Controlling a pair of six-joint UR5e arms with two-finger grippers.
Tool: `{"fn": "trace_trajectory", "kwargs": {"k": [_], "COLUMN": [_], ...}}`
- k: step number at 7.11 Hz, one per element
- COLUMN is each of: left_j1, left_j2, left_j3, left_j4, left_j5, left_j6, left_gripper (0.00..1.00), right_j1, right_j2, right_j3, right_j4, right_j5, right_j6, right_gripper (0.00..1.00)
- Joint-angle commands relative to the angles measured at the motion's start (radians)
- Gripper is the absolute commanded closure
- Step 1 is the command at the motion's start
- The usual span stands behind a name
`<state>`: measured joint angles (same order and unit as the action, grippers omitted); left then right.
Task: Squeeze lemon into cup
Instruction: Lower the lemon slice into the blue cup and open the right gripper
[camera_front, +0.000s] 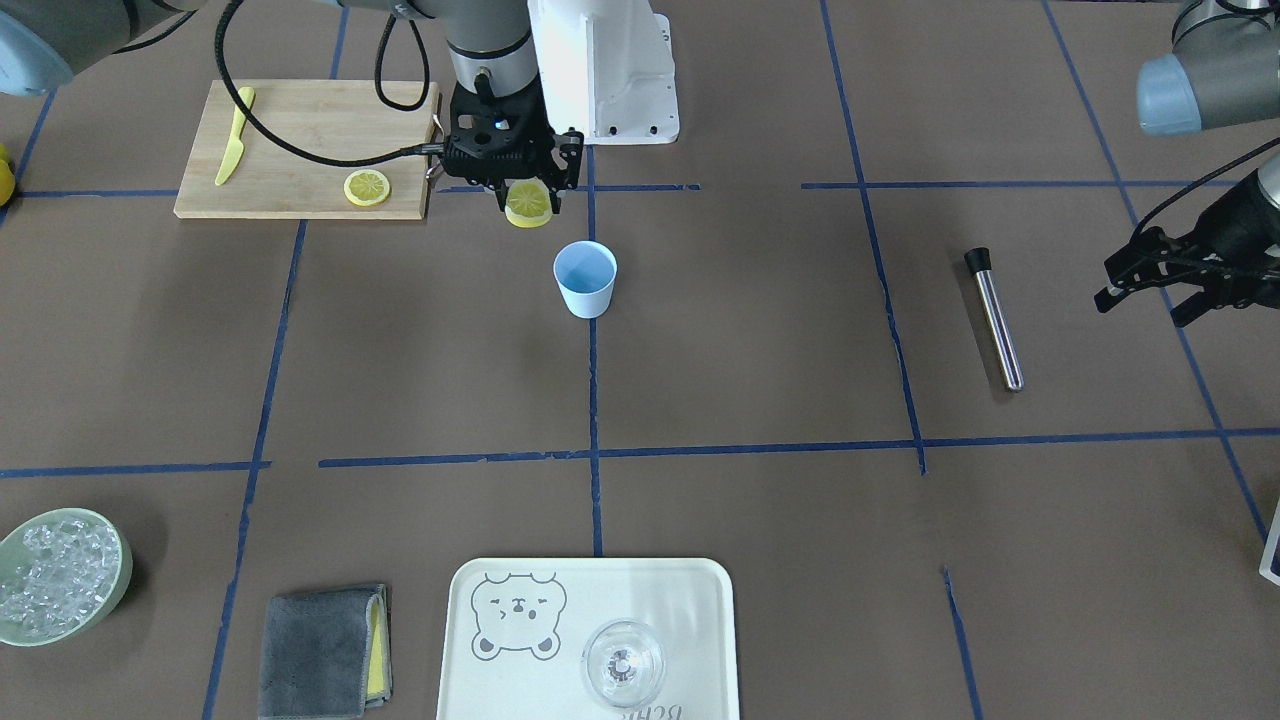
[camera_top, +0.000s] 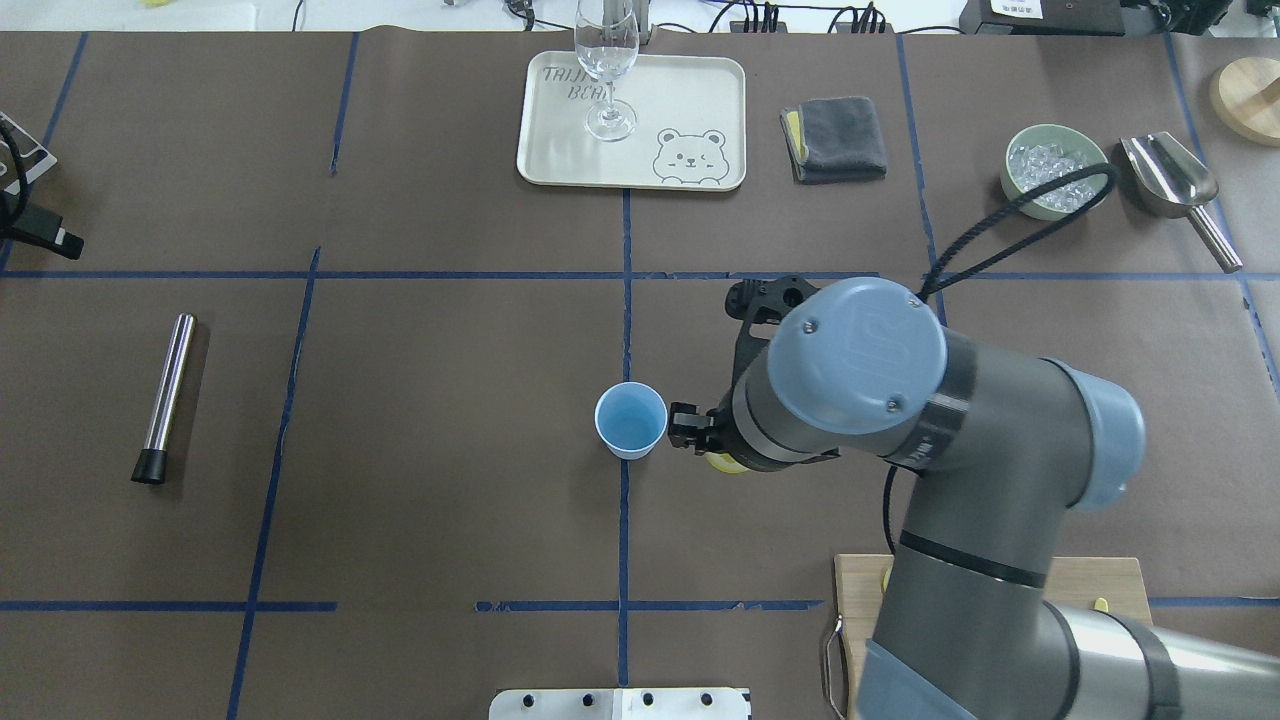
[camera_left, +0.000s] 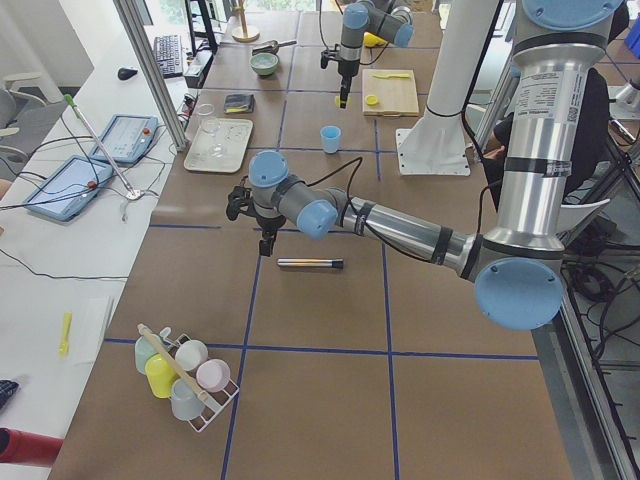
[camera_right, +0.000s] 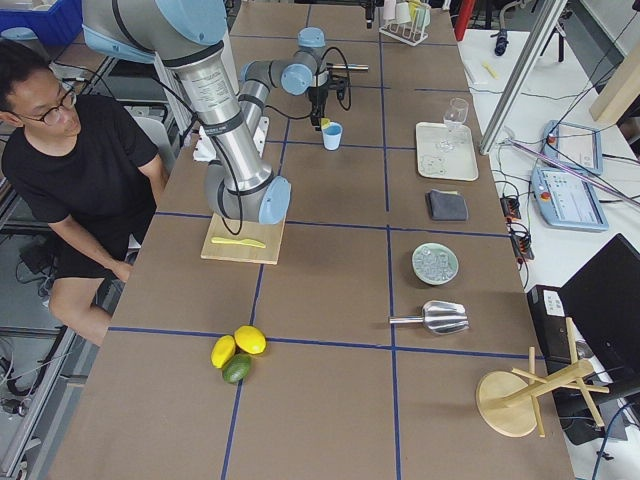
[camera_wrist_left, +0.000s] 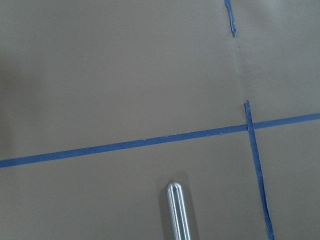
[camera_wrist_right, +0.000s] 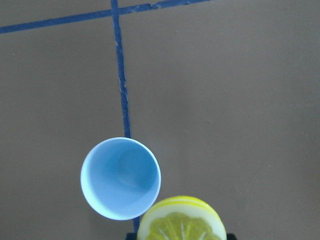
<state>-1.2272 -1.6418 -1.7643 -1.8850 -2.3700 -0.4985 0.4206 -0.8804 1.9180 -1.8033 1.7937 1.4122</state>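
The light-blue cup (camera_front: 585, 279) stands upright and empty-looking near the table's middle; it also shows in the overhead view (camera_top: 630, 420) and the right wrist view (camera_wrist_right: 120, 178). My right gripper (camera_front: 527, 196) is shut on a lemon slice (camera_front: 530, 208) and holds it roughly flat above the table. The slice is beside the cup on the cutting-board side, not over its mouth (camera_wrist_right: 181, 221). My left gripper (camera_front: 1148, 298) hangs open and empty far from the cup, near a metal rod (camera_front: 994, 320).
A wooden cutting board (camera_front: 300, 120) holds a second lemon slice (camera_front: 367, 187) and a yellow knife (camera_front: 233, 150). A tray (camera_front: 700, 600) with a clear glass (camera_front: 622, 662), a grey cloth (camera_front: 320, 650) and a green bowl of ice (camera_front: 60, 575) lie along the far side.
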Motion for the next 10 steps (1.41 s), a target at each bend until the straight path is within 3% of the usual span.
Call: {"fn": "trace_trajectory", "kwargs": {"k": [1,8,10], "left_j1": [0.0,0.0,0.0], "left_j2": [-0.001,-0.001,-0.007], "left_j3": [0.029,0.042,0.043], "left_j4": [-0.032,-0.034,-0.034], "left_j5": [-0.005,-0.005,-0.005], "left_j6": [-0.002,0.001,0.001], "left_gripper": [0.0,0.0,0.0], "right_j1": [0.001,0.003,0.003], "right_j2": [0.079,0.096,0.106], "right_j3": [-0.139,-0.224,-0.224], "right_j4": [0.036,0.113,0.113], "right_j5": [-0.002,-0.008,-0.008], "right_j6": [0.001,-0.001,0.001], "right_gripper": [0.37,0.35,0.26]}}
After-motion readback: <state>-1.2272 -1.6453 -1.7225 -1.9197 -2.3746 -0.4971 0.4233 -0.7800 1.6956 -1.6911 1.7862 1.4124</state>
